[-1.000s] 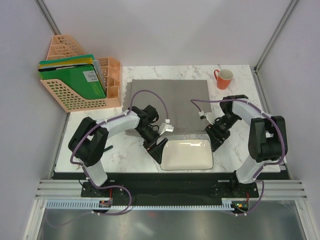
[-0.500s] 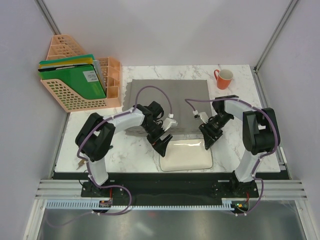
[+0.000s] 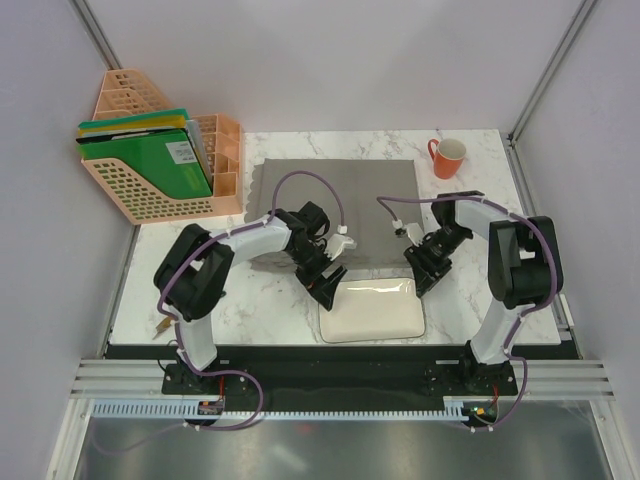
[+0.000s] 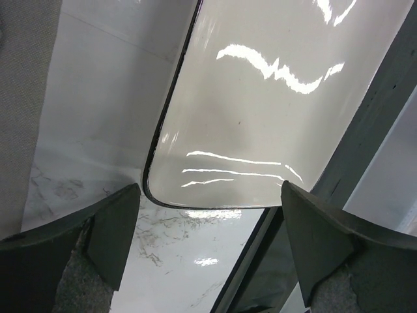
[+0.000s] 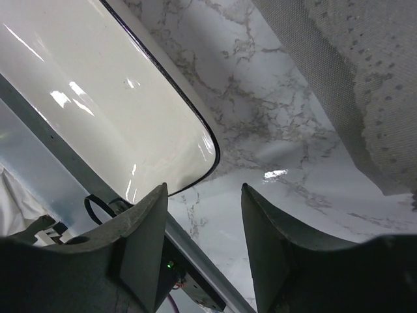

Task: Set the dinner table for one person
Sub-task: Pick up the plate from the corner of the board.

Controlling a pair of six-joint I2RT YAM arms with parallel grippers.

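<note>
The dinner table (image 3: 340,145), a white marble-patterned top, fills the middle of the overhead view, and the setting on it looks barely begun. At its far left corner stands a peach file organizer (image 3: 150,195) holding green folders (image 3: 145,165), which seems to have no part in the job. The left gripper (image 3: 325,287) sits low at the far left corner of the white rectangular plate (image 3: 375,310). Its jaws are spread wide to either side of that corner and grip nothing. The plate lies at the near edge of the table, just short of the grey placemat (image 3: 360,190), which is spread flat in the centre with nothing on it. The right gripper (image 3: 425,278) hovers at the plate's far right corner, its jaws apart and empty. An orange mug (image 3: 447,157) stands well apart at the far right corner. As I judge it, only the mat is placed. The plate has not yet gone onto the mat, the mug needs bringing beside it, and the cutlery still lies at the left of the table, partly hidden under the left arm.
</note>
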